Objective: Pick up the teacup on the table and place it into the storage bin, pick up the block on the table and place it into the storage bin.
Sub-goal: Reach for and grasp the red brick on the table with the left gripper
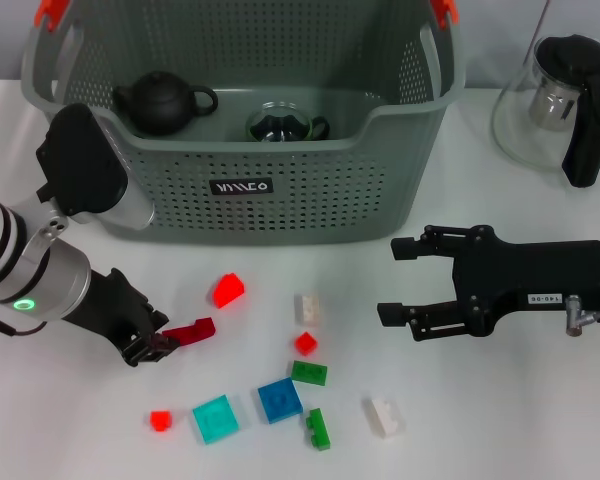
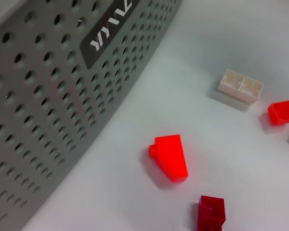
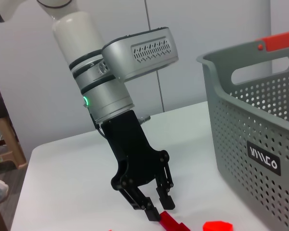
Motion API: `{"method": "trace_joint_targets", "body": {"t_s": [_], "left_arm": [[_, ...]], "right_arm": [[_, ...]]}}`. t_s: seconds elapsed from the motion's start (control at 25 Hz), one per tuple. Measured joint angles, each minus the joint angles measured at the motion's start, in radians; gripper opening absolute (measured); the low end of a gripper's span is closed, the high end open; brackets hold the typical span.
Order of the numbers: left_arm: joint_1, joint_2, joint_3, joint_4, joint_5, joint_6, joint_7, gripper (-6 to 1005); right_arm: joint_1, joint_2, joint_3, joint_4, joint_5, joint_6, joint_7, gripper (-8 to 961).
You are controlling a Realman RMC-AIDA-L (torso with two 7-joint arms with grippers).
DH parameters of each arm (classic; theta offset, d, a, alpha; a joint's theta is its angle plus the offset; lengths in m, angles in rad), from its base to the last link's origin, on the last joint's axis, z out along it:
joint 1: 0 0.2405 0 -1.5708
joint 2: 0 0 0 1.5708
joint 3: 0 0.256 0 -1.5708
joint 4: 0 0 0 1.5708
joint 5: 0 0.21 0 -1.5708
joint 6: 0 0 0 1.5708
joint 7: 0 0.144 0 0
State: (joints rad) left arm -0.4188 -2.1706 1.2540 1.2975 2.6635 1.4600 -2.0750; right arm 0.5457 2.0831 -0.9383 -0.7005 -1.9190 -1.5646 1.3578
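Left gripper [image 1: 158,344] low over the table [image 1: 500,420], fingers closed on a dark red block [image 1: 193,331]; a bright red block [image 1: 228,290] lies just beyond it, the bin [image 1: 280,170] farther behind, teacup [image 1: 278,124] inside. Right gripper [image 1: 392,281] hovers well apart, jaws wide, empty.

grey-green perforated storage bin [image 1: 280,190], dark red block [image 1: 192,331], black teapot [image 1: 162,103].

Bright, even light; soft shadows; left wrist view slightly blurred.
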Motion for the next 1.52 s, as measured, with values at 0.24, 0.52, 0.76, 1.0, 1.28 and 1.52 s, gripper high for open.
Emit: {"method": "trace_joint_targets", "body": {"t_s": [0.24,0.52,0.76,1.0,1.28,1.52], "left_arm": [[-0.002,0.000,0.001,-0.016,0.000,-0.003,0.000,306],[-0.002,0.000,0.001,-0.026,0.001,-0.017,0.000,307],[-0.004,0.000,0.001,-0.038,0.001,-0.035,-0.001,307],[-0.010,0.000,0.001,-0.057,0.002,-0.042,-0.002,304],[-0.008,0.000,0.001,-0.051,-0.003,-0.033,-0.002,300],[-0.004,-0.001,0.001,-0.041,-0.006,-0.009,-0.007,296]], "right_arm": [[0.000,0.000,-0.001,0.001,0.000,0.000,-0.001,911],[-0.001,0.000,0.001,0.001,0.000,0.000,0.000,911],[-0.001,0.000,-0.001,0.001,0.000,0.000,0.000,910],[-0.001,0.000,-0.001,0.001,0.000,0.000,0.000,910],[-0.004,0.000,-0.002,0.001,0.000,0.000,0.001,911],[-0.004,0.000,-0.002,0.001,0.000,-0.010,0.001,910]]}}
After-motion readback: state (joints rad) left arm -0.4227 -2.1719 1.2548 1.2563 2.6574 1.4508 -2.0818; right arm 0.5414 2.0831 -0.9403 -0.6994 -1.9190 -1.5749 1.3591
